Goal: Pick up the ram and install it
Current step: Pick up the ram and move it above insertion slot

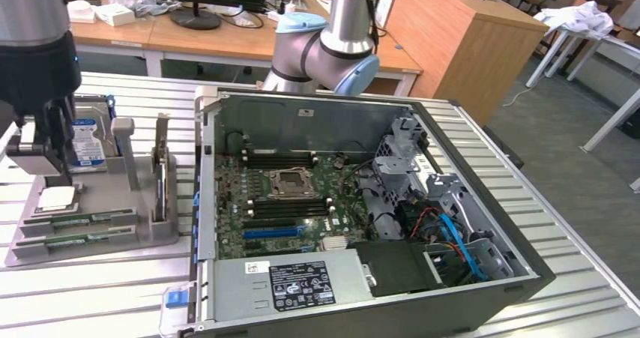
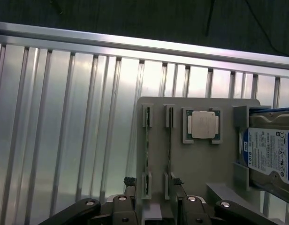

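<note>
Above the grey holder (image 2: 201, 164) on the slatted tabletop (image 2: 64, 117), the tool (image 2: 154, 182) is hovering, jaws apart, over the ram (image 2: 169, 150).

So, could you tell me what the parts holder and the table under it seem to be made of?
The holder: probably plastic, matte grey, with no glare. The table: likely aluminium, with brushed silver ribbed slats that reflect light.

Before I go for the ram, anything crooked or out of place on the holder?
Nothing stands out. Both ram sticks sit straight in their slots, the CPU lies flat in its recess, the hard drive stands in its bracket.
</note>
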Tool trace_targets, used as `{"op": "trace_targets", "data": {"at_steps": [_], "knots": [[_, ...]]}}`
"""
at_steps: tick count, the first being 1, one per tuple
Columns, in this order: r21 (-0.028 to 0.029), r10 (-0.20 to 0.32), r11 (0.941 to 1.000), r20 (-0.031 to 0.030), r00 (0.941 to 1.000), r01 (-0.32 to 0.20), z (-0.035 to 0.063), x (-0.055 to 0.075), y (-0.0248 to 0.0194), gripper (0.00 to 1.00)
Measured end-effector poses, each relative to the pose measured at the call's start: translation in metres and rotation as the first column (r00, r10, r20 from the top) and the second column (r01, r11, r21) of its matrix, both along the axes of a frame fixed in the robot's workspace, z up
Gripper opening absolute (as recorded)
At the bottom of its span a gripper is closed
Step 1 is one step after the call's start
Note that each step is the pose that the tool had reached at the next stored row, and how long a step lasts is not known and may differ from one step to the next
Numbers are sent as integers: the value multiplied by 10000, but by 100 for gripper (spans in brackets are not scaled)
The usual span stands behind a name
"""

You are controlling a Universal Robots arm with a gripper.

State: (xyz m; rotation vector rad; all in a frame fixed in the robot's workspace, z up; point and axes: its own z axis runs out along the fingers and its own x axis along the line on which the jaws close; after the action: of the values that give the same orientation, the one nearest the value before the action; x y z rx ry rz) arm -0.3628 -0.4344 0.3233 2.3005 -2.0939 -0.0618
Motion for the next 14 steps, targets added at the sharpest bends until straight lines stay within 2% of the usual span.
{"op": "trace_targets", "data": {"at_steps": [7,14], "knots": [[-1,7,10000,-1,10000,-7,-127,4,-1,42],[0,71,10000,-1,10000,-71,-254,63,0,42]]}}
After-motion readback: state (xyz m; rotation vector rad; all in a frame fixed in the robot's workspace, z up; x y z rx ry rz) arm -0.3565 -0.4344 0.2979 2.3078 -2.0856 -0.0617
